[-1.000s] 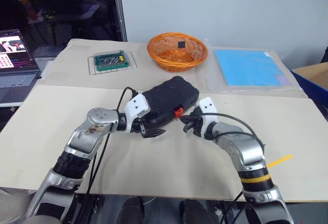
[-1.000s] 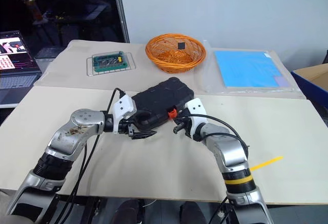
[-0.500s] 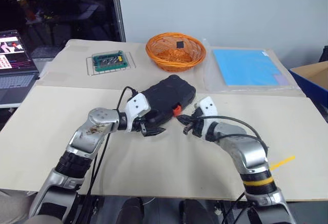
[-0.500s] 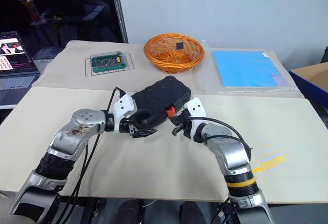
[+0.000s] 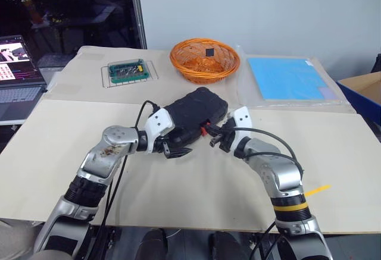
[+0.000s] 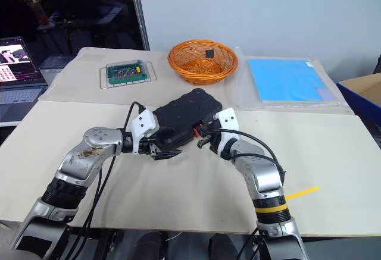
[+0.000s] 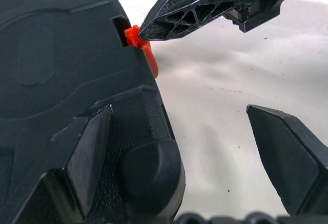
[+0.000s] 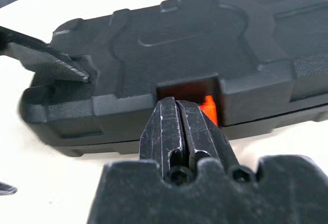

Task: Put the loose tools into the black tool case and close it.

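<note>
Left pincer (image 5: pixel 178 151) gaped wide at the case's (image 5: pixel 193 112) near-left corner, one finger (image 7: pixel 89 149) flat against the shell, nothing gripped. Case lay shut mid-desk (image 5: pixel 59 135), long axis slanting from near-left to far-right, orange latch (image 8: pixel 207 106) on the near long edge. Right pincer (image 8: pixel 179 126) was pinched shut and empty, tips at the latch notch, so the nearer arm for pressing it home.
</note>
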Action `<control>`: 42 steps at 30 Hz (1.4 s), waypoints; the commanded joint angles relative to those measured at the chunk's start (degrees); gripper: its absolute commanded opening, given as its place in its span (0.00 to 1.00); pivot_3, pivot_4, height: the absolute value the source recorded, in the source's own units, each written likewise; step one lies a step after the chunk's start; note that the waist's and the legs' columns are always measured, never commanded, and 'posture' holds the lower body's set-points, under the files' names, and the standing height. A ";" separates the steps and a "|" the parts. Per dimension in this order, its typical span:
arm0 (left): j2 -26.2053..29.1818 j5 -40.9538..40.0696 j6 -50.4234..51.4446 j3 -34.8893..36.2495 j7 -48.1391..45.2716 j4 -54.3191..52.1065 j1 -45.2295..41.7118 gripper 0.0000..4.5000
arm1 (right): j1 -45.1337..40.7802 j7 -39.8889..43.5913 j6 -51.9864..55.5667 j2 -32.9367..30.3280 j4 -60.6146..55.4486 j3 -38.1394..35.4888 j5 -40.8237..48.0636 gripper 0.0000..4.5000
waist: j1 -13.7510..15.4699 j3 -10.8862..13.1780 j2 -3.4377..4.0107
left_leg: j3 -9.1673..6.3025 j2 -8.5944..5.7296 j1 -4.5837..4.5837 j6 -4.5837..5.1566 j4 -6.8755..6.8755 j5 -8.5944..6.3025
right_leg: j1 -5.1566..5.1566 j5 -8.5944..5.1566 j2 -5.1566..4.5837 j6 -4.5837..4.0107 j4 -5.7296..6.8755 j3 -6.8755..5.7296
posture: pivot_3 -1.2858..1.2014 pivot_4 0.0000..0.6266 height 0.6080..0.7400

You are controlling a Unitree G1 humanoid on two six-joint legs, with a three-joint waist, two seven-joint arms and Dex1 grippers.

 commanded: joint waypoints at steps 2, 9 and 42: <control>0.74 1.85 1.91 -1.88 0.16 1.94 2.49 1.00 | 1.70 -1.08 0.60 -0.78 -6.76 -1.62 1.15 0.01 | 0.04 0.00 0.00 | 0.00 0.00 0.00 0.00 -0.01 0.00 | -0.01 -0.01 0.00 -0.01 0.00 0.00 | 0.52 0.24 1.00; 0.46 2.75 2.05 -2.75 0.75 2.93 1.85 1.00 | 1.45 -2.64 2.18 -1.48 -5.74 0.55 -0.88 0.01 | 0.07 -0.01 0.01 | 0.01 0.01 0.01 0.00 -0.02 0.00 | -0.01 -0.01 0.00 -0.02 0.00 0.01 | 0.52 0.24 1.00; -0.68 3.52 3.27 -2.62 1.38 2.83 1.60 1.00 | -6.59 0.11 -0.51 0.59 6.77 3.38 -4.35 0.01 | -0.93 -0.02 0.00 | 0.11 0.14 0.28 -0.09 -0.13 -0.06 | 0.05 -0.02 0.11 -0.07 -0.03 0.12 | 0.52 0.24 1.00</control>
